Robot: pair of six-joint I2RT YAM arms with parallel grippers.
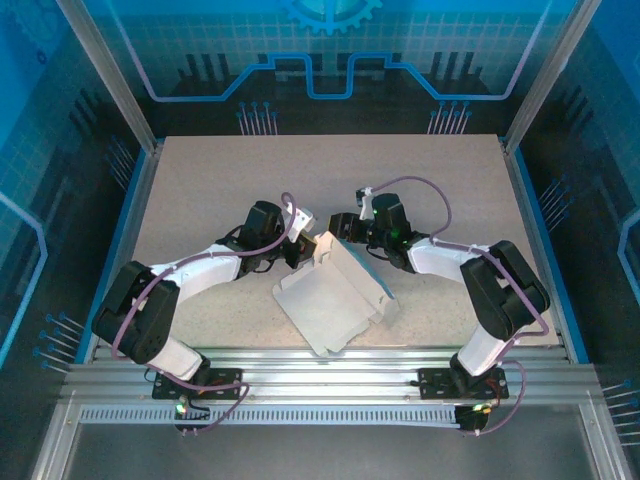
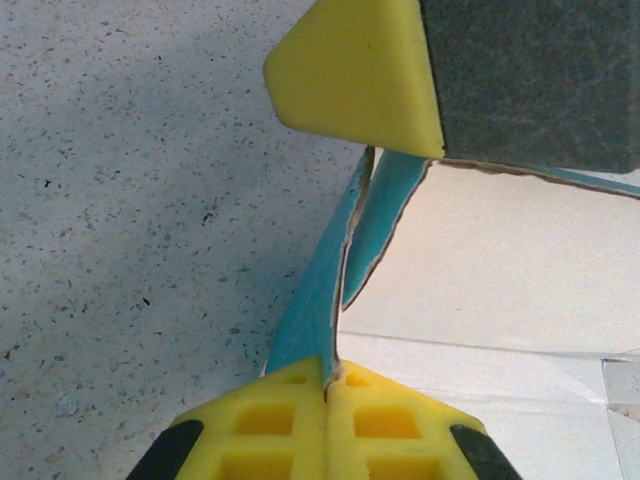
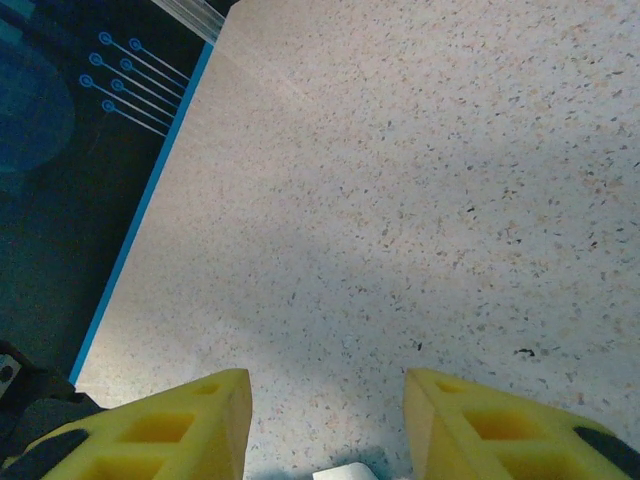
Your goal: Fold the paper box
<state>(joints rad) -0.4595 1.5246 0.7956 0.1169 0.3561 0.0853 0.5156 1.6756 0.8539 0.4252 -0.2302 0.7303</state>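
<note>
**Left arm's got a flap pinched**

Paper box [image 1: 335, 300] sits white side up near the front of the table [image 1: 200, 180], between the arms. Left gripper [image 2: 328, 385] is clamped on its blue flap. Right gripper [image 3: 325, 385] hangs at the far corner, jaws apart.

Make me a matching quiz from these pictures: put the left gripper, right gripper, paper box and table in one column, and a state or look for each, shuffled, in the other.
Column one:
1 left gripper
2 right gripper
3 paper box
4 table

Column two:
A speckled beige surface
B jaws apart, nothing clamped between the tips
C shut on a blue-backed cardboard edge
D white-grey side up, partly folded

Pairs: 1-C; 2-B; 3-D; 4-A
</note>
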